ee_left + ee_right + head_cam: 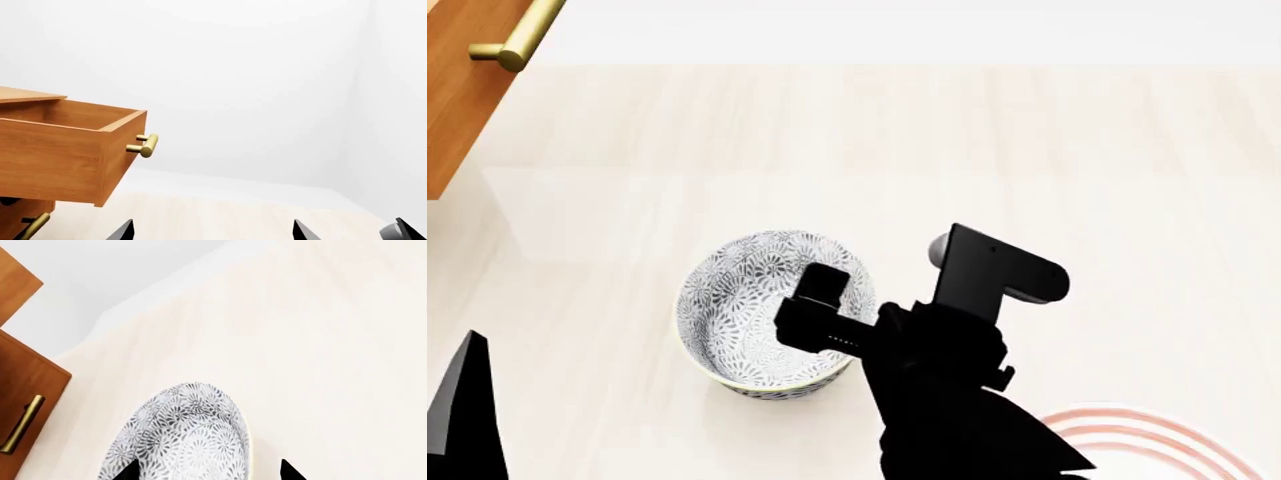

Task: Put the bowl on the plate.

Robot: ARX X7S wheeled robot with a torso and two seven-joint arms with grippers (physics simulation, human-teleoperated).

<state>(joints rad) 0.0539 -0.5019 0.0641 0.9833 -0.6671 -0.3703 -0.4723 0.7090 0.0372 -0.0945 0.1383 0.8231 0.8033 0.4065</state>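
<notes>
The bowl (747, 300), deep and white with a fine grey-black floral pattern, stands on the pale floor-like surface. My right gripper (815, 306) hovers over its right side. In the right wrist view the bowl (187, 435) fills the space between the jaws of the right gripper (208, 471), which is open; one fingertip (128, 471) lies over the bowl's inside and the other is outside its rim. The plate (1154, 438) shows only as red rings at the lower right edge, partly behind my arm. My left gripper (213, 231) is open and holds nothing.
A wooden cabinet with an open drawer (67, 150) and brass handles (145, 145) stands at the left; its corner (461, 90) reaches into the head view. A dark finger of the left gripper (461, 415) shows at the head view's lower left.
</notes>
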